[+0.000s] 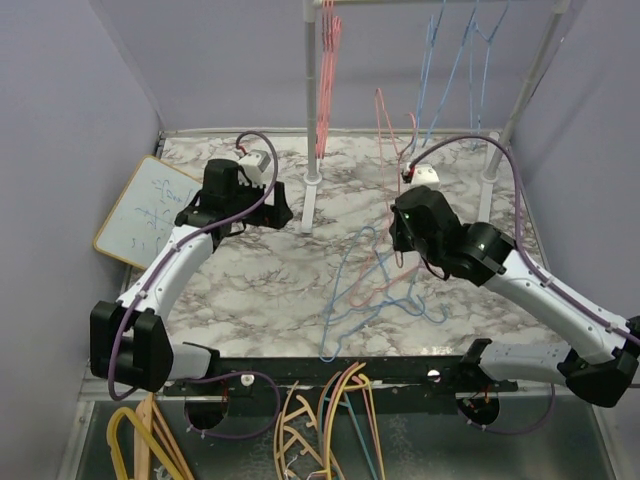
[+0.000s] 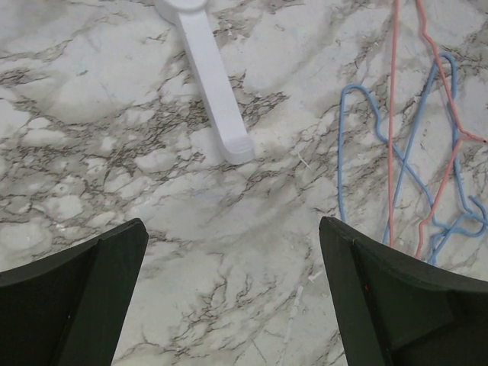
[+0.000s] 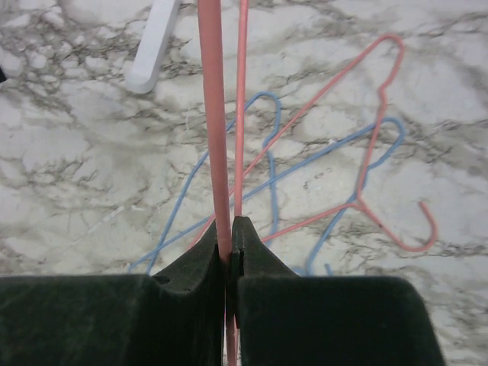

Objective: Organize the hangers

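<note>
A pink hanger (image 3: 215, 114) stands pinched by the right gripper (image 3: 229, 229), clamped tight on its wire and likely bound for the far rack (image 1: 311, 120), where pink hangers (image 1: 327, 80) hang left, blue hangers (image 1: 455, 60) right. The tangled pile (image 1: 370, 285) lies near-centre on the marble table (image 1: 250, 290). The left gripper (image 2: 232, 244) hovers wide open, empty. Only the right wrist view shows the pinch; only the top view, the rack's sorting.

Robot lab booth: plain lavender walls (image 1: 60, 100) enclosing a marble-print table (image 1: 260, 290).

Bright, even diffuse light, soft faint shadows, pink hanger (image 3: 213, 114) close to right wrist camera blurred
</note>
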`<state>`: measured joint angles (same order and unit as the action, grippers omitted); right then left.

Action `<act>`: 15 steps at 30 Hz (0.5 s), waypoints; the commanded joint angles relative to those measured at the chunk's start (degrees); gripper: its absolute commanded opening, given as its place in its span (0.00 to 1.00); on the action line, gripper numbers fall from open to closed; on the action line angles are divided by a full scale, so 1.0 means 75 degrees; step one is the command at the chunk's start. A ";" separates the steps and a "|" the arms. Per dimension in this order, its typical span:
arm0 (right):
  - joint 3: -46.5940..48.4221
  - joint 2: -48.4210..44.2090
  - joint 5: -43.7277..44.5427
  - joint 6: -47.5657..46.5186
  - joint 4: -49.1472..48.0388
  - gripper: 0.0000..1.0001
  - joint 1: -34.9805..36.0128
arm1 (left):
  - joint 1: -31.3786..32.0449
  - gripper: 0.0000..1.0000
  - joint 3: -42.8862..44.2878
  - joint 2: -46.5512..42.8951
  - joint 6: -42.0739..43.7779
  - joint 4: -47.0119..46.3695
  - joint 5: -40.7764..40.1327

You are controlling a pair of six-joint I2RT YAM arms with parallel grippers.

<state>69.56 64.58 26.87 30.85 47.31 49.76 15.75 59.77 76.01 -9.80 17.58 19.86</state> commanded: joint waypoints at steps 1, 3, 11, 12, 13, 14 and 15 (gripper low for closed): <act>0.1482 0.0850 0.1506 -0.1057 0.0657 0.01 -0.0003 | -0.0534 0.99 -0.0263 -0.0399 0.0182 -0.0213 -0.0001; 0.2379 0.1455 0.1991 -0.1307 0.0891 0.01 -0.0013 | -0.0772 0.99 -0.0363 -0.0511 0.0094 -0.0291 0.0156; 0.4581 0.2924 0.1375 -0.2680 0.0247 0.01 -0.1228 | -0.1133 0.97 -0.0594 -0.0880 -0.0128 -0.0549 0.0508; 0.4775 0.3039 0.1339 -0.2780 0.0183 0.01 -0.1376 | -0.1138 0.98 -0.0581 -0.0912 -0.0135 -0.0554 0.0516; 0.4947 0.3139 0.1232 -0.2873 0.0180 0.01 -0.1540 | -0.1149 0.98 -0.0577 -0.0937 -0.0126 -0.0568 0.0516; 0.5137 0.3238 0.1123 -0.2898 0.0210 0.01 -0.1708 | -0.1159 0.98 -0.0575 -0.0965 -0.0117 -0.0581 0.0512; 0.5293 0.3320 0.1054 -0.2905 0.0240 0.01 -0.1891 | -0.1178 0.98 -0.0585 -0.0994 -0.0106 -0.0592 0.0506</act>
<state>103.50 87.66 37.10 13.50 51.27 40.05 7.49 55.31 70.70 -10.20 15.42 21.67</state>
